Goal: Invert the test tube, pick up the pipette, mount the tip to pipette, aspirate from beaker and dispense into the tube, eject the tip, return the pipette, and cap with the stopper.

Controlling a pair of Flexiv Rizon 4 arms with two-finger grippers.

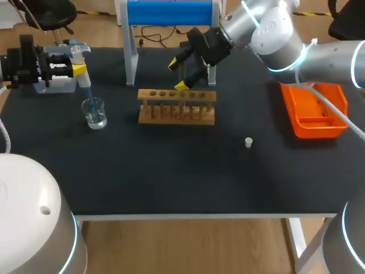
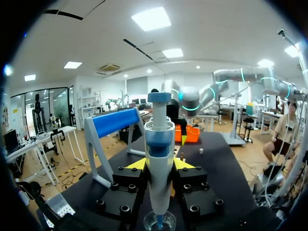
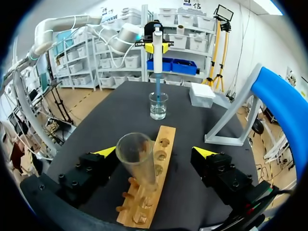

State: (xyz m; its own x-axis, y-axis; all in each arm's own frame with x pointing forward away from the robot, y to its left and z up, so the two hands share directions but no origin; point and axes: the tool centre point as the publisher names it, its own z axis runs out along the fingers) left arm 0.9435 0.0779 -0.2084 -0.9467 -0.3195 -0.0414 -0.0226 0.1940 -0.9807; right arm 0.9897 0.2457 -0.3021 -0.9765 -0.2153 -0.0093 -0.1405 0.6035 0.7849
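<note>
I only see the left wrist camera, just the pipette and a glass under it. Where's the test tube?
Observer: In the right wrist view the test tube stands in the wooden rack, mouth up.
Operator: Is the other gripper holding it?
Observer: No. The right gripper is open; the tube is between its fingers, not pinched.
Operator: Any more tubes?
Observer: None that I can see; the rack's other holes look empty.
</note>
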